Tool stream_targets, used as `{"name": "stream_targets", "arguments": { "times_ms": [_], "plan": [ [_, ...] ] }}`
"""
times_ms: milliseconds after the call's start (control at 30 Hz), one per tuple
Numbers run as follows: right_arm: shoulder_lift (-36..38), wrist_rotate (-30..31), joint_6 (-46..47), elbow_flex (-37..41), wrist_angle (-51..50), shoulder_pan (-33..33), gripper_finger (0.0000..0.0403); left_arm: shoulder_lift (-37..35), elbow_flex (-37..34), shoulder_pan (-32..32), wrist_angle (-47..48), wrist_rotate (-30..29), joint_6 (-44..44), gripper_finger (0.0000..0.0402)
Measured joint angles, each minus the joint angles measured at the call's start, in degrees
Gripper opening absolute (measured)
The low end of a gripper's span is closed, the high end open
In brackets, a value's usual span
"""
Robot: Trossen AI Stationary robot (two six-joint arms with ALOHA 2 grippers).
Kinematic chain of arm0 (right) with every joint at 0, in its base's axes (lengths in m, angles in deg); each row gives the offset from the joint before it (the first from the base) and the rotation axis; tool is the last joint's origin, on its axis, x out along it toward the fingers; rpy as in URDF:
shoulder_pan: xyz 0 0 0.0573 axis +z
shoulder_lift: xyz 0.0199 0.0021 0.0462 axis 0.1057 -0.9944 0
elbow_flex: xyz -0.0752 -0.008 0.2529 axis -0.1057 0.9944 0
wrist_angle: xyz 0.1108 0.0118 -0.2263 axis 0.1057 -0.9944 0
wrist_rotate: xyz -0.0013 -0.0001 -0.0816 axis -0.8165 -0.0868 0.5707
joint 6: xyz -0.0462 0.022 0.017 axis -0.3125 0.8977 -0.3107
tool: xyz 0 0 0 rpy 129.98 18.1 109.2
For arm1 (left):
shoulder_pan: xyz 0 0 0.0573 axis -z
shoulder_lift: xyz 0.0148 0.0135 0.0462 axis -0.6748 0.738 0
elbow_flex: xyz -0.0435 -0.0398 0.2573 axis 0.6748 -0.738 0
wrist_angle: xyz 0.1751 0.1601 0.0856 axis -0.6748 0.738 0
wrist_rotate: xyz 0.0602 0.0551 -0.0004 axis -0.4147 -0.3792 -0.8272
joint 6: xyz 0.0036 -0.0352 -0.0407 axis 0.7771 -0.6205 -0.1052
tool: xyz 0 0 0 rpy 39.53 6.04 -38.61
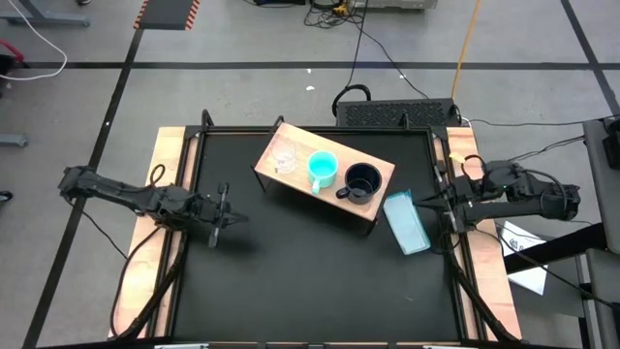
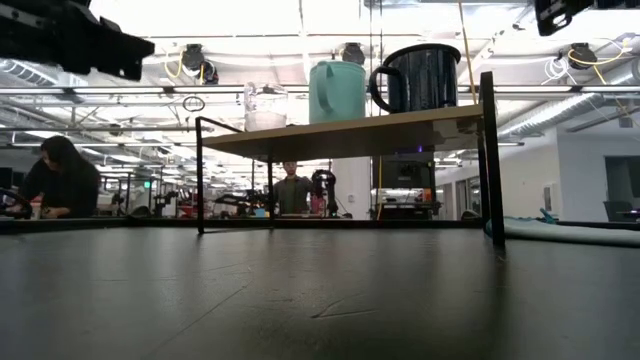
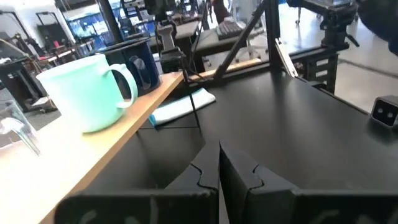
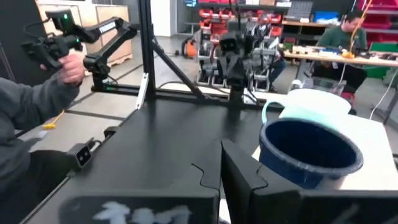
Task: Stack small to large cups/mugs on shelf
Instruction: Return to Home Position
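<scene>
At the left side of the table (image 1: 310, 276) the left gripper (image 1: 221, 215) hovers with its fingers pressed together, holding nothing, well apart from the shelf (image 1: 292, 139). On that slanted board stand, in a row, the clear cup (image 1: 284, 158), the turquoise mug (image 1: 323, 168) and the black mug (image 1: 361, 181). A flat light-blue item (image 1: 408, 222) lies between the shelf and the right gripper (image 1: 448, 206), likewise closed and empty, at the right edge.
</scene>
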Motion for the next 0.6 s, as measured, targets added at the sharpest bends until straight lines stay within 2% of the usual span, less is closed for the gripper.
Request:
{"name": "stream_targets", "arguments": {
  "times_ms": [200, 300, 400, 600],
  "plan": [
    [3.9, 0.0, 2.7, 5.1, 0.3, 0.0, 0.0000, -2.2, 3.4, 3.4, 7.1, -1.1, 3.7, 0.0008],
    [6.8, 0.0, 3.5, 7.7, 1.6, 0.0, 0.0000, -3.9, 3.4, 5.1, 8.8, -4.1, 4.3, 0.0008],
    [9.7, 0.0, 3.6, 9.3, 1.4, 0.0, 0.0000, -6.3, 3.4, 6.2, 12.2, -7.7, 1.3, 0.0008],
    [14.5, 0.3, 5.7, 11.3, 2.3, 0.0, 0.0000, -11.5, 3.4, 9.3, 16.2, -8.0, -4.6, 0.0008]
  ]
}}
